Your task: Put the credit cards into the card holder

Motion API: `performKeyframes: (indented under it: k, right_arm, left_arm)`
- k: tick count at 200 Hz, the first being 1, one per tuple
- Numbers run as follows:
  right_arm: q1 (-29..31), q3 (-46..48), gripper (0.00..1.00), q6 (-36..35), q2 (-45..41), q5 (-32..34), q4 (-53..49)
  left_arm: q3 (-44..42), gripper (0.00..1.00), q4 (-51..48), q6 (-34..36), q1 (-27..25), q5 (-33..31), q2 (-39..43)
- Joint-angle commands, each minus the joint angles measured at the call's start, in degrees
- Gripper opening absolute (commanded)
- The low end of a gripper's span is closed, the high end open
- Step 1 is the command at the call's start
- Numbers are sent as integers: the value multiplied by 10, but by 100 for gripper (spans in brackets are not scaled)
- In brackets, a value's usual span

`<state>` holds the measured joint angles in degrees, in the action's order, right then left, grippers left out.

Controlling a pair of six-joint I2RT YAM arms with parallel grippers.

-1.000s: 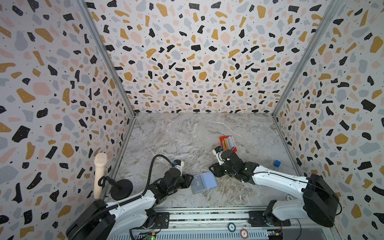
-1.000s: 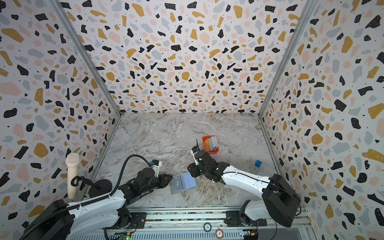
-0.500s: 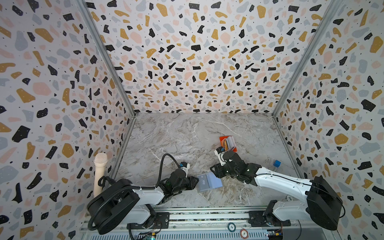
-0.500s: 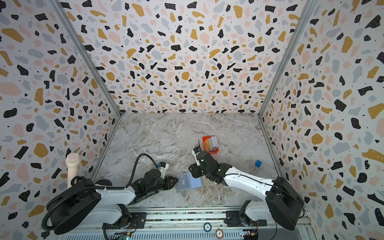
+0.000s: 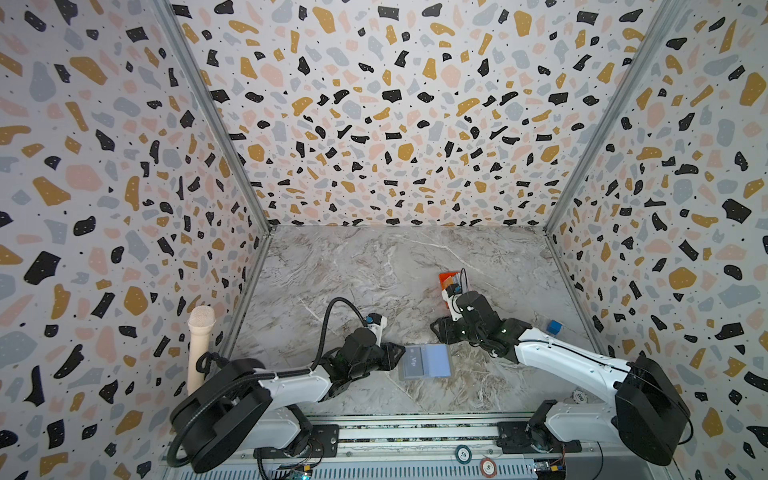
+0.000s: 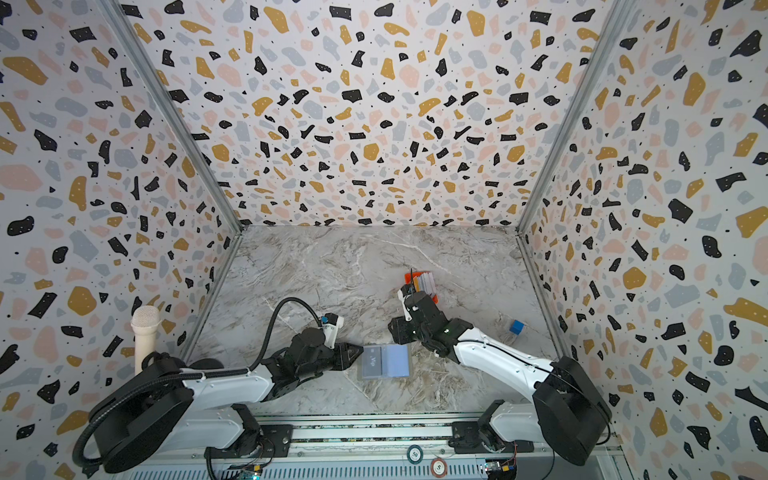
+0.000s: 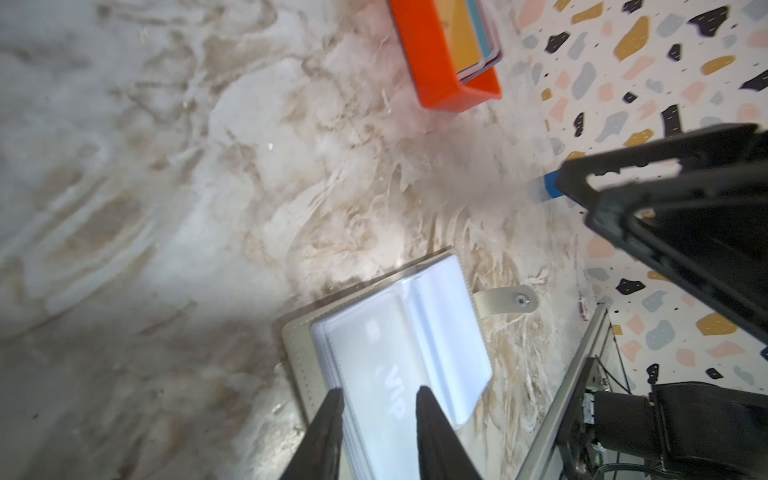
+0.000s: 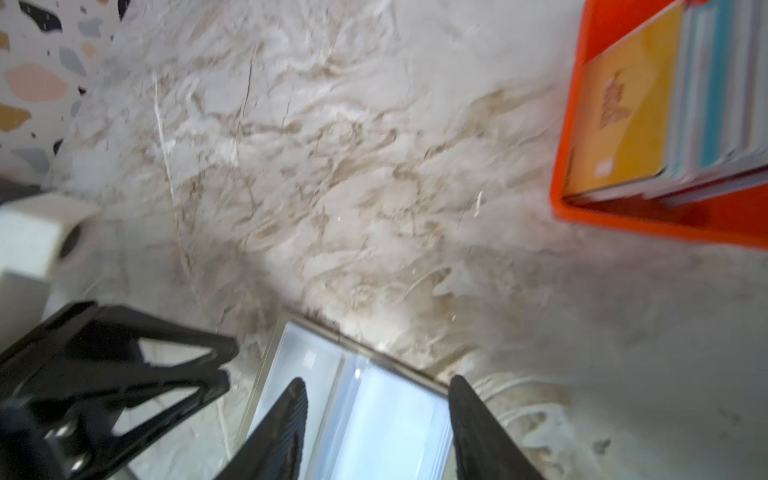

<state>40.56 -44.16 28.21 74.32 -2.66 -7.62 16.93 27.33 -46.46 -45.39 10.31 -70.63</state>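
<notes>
R jaws now spread wider than sec ago, clear of card holder [image 5: 426, 361], which lies open on counter [image 5: 353, 270]. L jaws: narrow gap at holder's edge, can't tell if pinching. Dark Vip card [image 5: 413, 360] looks seated in pocket. You're free to fetch next of the cards [image 8: 623, 124] in orange tray [image 8: 623, 224].

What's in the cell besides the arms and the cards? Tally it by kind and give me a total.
card holder: 1
orange tray: 1
blue cube: 1
cream microphone: 1
poker chips: 3
Total: 7
</notes>
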Motion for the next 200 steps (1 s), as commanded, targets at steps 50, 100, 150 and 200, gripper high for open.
performKeyframes:
  k: [50, 100, 150, 200]
  right_arm:
    - [-117, -181, 68, -87, 156, 78, -64]
    - [-164, -291, 96, -128, 280, 100, -111]
    - [-178, -337, 97, -153, 331, 89, -134]
    - [-180, -372, 96, -173, 384, 84, -168]
  left_arm:
    - [-49, 37, -54, 8, 3, -22, 133]
    - [-76, 38, -55, 3, 3, -29, 165]
    - [-96, 38, -41, 0, 3, -34, 161]
    - [-102, 38, -38, -1, 3, -32, 152]
